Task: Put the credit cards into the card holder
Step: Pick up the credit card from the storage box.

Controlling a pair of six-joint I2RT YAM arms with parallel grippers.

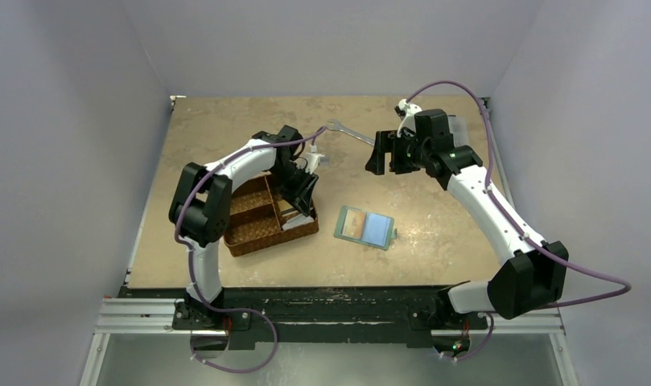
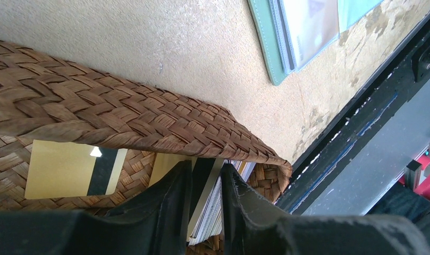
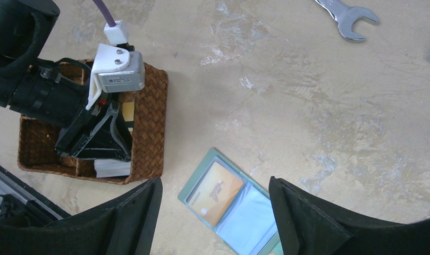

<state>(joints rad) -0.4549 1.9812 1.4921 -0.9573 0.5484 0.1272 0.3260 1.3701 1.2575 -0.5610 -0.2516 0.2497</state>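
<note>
The card holder (image 1: 364,227) lies open on the table, grey-green with pale blue pockets (image 3: 244,212); an orange credit card (image 3: 218,192) sits in its left pocket. My left gripper (image 2: 206,167) is down in the brown woven basket (image 1: 257,229), its fingers pressed on either side of a stack of credit cards (image 2: 212,212) standing on edge. A gold card with a black stripe (image 2: 69,170) lies flat in the same compartment. My right gripper (image 3: 215,183) hangs open above the table, away from the card holder, with nothing between its fingers.
A metal wrench (image 1: 350,131) lies at the back of the table between the arms. The basket wall (image 2: 95,106) rises right in front of the left fingers. The table's near edge and black rail (image 2: 361,122) run close in front of the basket.
</note>
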